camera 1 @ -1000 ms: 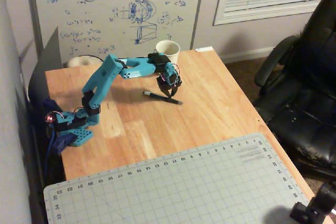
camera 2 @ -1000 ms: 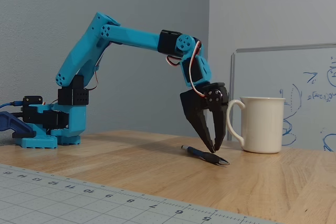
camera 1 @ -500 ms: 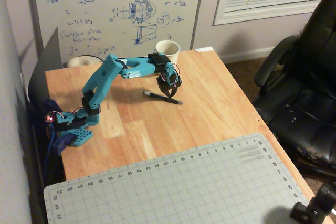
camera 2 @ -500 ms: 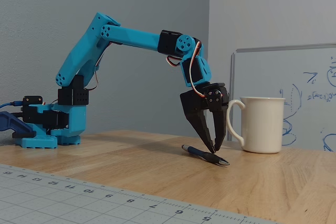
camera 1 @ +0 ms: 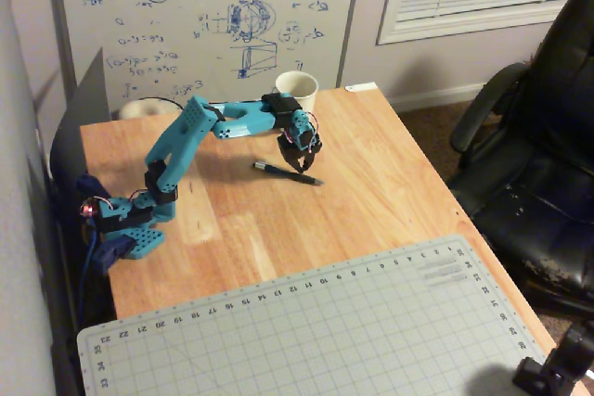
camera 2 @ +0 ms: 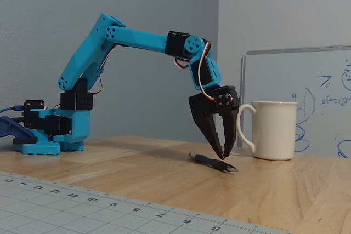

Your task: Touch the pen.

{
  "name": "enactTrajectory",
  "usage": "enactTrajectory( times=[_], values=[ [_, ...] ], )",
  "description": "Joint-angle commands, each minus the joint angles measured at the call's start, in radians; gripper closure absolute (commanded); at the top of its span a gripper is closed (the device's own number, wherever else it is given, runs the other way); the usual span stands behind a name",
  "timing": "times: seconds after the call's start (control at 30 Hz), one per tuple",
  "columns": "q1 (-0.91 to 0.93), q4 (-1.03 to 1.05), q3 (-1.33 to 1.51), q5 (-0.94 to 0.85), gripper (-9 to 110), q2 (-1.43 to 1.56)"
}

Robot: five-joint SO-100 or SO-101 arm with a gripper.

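turquoise arm, seemingly black fingers

White mug just beside claw, dark pen on table just below it

**Hidden and cut off**

In the overhead view the arm covers the lower part of the mug, and the office chair runs off the right edge. In the fixed view the whiteboard is cut off at the right.
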Motion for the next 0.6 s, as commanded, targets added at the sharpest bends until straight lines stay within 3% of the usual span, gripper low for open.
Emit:
enactTrajectory(
  times=[0.0,0.57],
  values=[
    [0.003,0.012,-0.089,-0.003,101,0.04],
    [0.006,0.012,-0.089,-0.003,101,0.032]
  ],
)
